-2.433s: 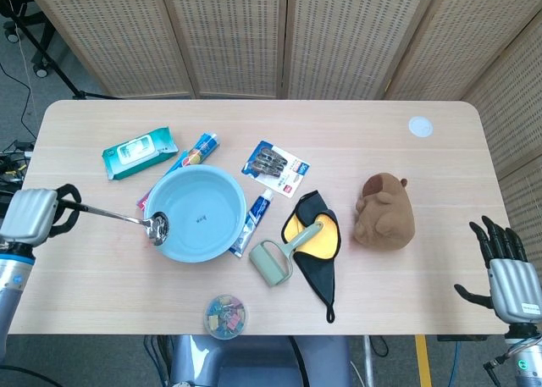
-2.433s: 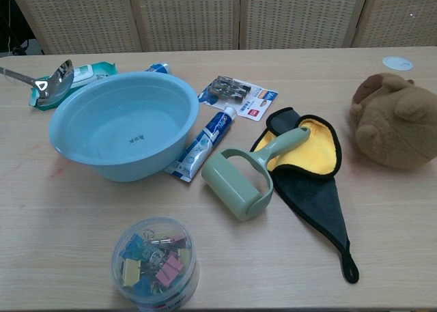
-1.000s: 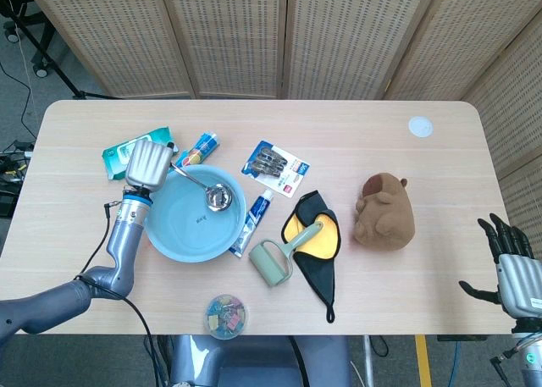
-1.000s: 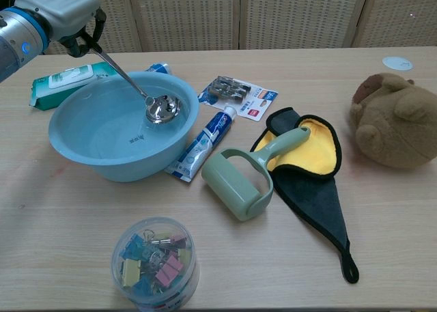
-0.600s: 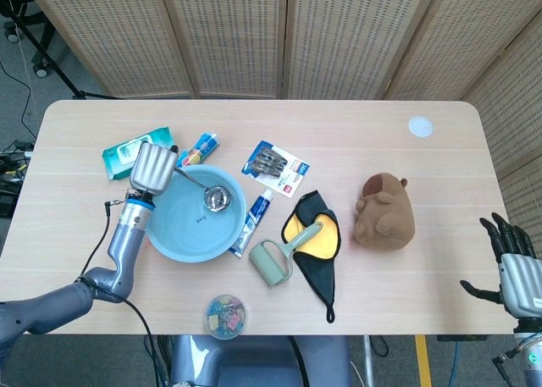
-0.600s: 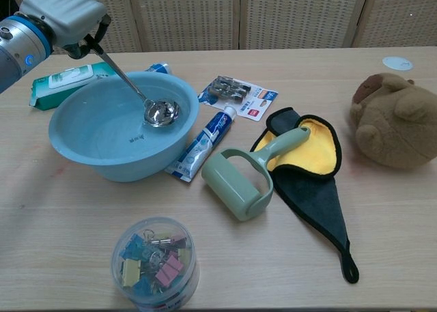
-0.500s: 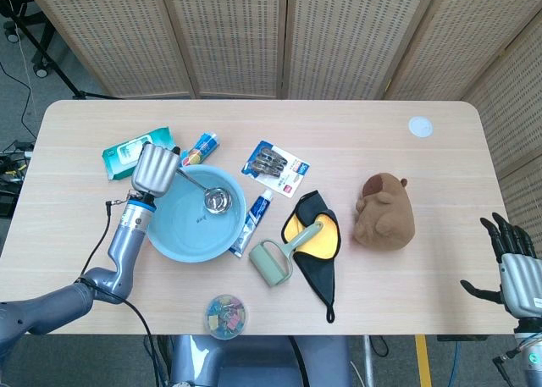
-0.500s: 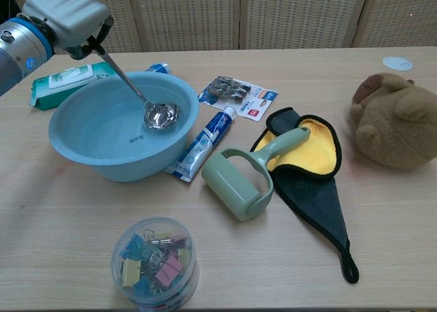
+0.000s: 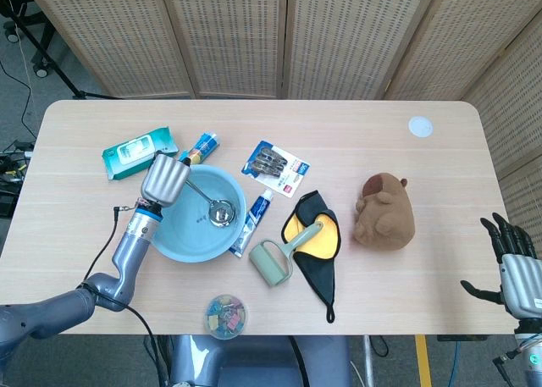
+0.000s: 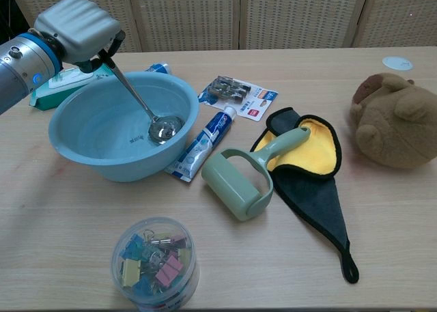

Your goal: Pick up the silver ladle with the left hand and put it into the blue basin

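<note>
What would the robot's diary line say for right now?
left hand: holds silver ladle | ladle bowl: low inside blue basin | right hand: open, idle

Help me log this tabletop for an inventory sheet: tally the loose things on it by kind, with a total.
Kitchenware: 2, silver ladle, blue basin
Toiletries: 3, wet wipes pack, two toothpaste tubes
Clips: 2, carded binder clips, tub of coloured clips
Cleaning: 2, green lint roller, black-and-yellow cloth
Toys: 1, brown plush
Other: 1, white disc
Total: 11
</note>
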Available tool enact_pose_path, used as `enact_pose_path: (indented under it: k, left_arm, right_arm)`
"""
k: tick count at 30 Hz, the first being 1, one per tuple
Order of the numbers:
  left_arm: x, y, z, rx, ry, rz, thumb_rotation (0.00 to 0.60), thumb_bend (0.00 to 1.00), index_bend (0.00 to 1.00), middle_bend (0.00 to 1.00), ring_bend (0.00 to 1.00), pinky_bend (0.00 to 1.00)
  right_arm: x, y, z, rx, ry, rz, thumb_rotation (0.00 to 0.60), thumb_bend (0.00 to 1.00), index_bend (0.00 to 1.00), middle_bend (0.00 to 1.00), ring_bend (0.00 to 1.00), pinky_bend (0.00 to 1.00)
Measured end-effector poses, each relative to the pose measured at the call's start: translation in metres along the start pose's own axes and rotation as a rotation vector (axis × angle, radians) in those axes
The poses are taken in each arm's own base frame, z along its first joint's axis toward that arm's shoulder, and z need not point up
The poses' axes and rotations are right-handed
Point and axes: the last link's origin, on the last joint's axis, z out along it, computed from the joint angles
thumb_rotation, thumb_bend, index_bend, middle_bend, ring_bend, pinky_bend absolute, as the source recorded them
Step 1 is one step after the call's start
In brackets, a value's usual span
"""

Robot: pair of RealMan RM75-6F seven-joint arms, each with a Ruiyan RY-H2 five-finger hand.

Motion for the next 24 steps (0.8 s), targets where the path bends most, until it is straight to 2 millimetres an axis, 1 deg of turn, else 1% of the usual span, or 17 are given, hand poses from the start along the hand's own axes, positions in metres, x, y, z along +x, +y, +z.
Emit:
enact_pose_path:
  k: [5, 8, 10, 15, 18, 24]
  left_arm:
    - [0.006, 0.003, -0.003, 0.015, -0.078, -0.165, 0.6, 0.6, 0.87, 0.92, 0.8, 0.74]
    - [0.013, -0.001, -0.006, 0.026, -0.133, -0.261, 0.6, 0.61, 0.87, 0.92, 0.8, 0.74]
    - [0.018, -0.008, -0.007, 0.04, -0.169, -0.306, 0.6, 0.61, 0.87, 0.92, 0.8, 0.74]
    - [0.024, -0.029, -0.01, 0.076, -0.235, -0.336, 0.6, 0.61, 0.87, 0.92, 0.8, 0.74]
    - [0.028, -0.038, -0.012, 0.083, -0.25, -0.345, 0.6, 0.61, 0.87, 0.92, 0.8, 0.74]
    - [0.03, -0.048, -0.016, 0.09, -0.254, -0.367, 0.6, 0.61, 0.87, 0.92, 0.8, 0.74]
  right_arm:
    - [-0.001, 0.0, 0.0, -0.001, -0.003, -0.002, 0.6, 0.0, 0.0, 0.0, 0.0, 0.0]
    - [-0.002, 0.0, 0.0, 0.0, -0.007, -0.005, 0.6, 0.0, 0.0, 0.0, 0.0, 0.0]
    - [-0.002, 0.0, 0.0, 0.0, -0.008, -0.006, 0.6, 0.0, 0.0, 0.0, 0.0, 0.0]
    - [-0.004, -0.001, 0.0, -0.001, -0.01, -0.01, 0.6, 0.0, 0.0, 0.0, 0.0, 0.0]
    - [-0.005, -0.002, 0.0, 0.001, -0.014, -0.014, 0.6, 0.0, 0.0, 0.0, 0.0, 0.0]
    - [-0.008, -0.003, 0.0, 0.002, -0.022, -0.021, 0.6, 0.0, 0.0, 0.0, 0.0, 0.0]
